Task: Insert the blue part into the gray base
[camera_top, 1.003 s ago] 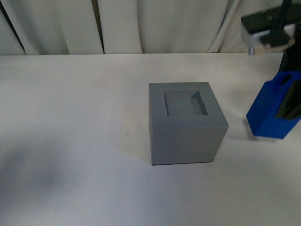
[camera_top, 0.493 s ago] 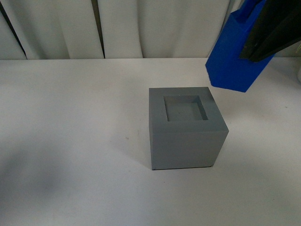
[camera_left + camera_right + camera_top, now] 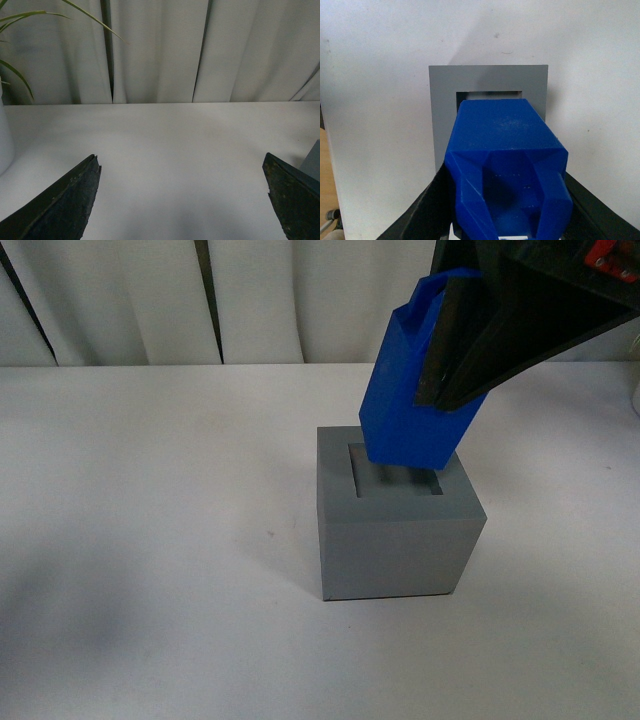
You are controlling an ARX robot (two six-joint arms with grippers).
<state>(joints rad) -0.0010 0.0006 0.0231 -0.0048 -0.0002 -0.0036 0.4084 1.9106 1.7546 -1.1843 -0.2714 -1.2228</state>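
The gray base (image 3: 395,535) stands in the middle of the white table, its square recess (image 3: 368,478) facing up. My right gripper (image 3: 455,350) is shut on the blue part (image 3: 405,400) and holds it tilted just above the recess, its lower end over the opening. In the right wrist view the blue part (image 3: 502,150) sits between the black fingers (image 3: 422,210) and covers most of the gray base (image 3: 442,105). My left gripper (image 3: 182,200) is open and empty above bare table; a corner of the gray base (image 3: 314,162) shows beside one finger.
A white curtain (image 3: 270,295) hangs behind the table. A white pot with green leaves (image 3: 5,145) stands near the left gripper. The white table (image 3: 150,540) spreads around the base.
My right gripper has carried the blue part up from the table at the right and leftward, until it hangs tilted over the base's recess.
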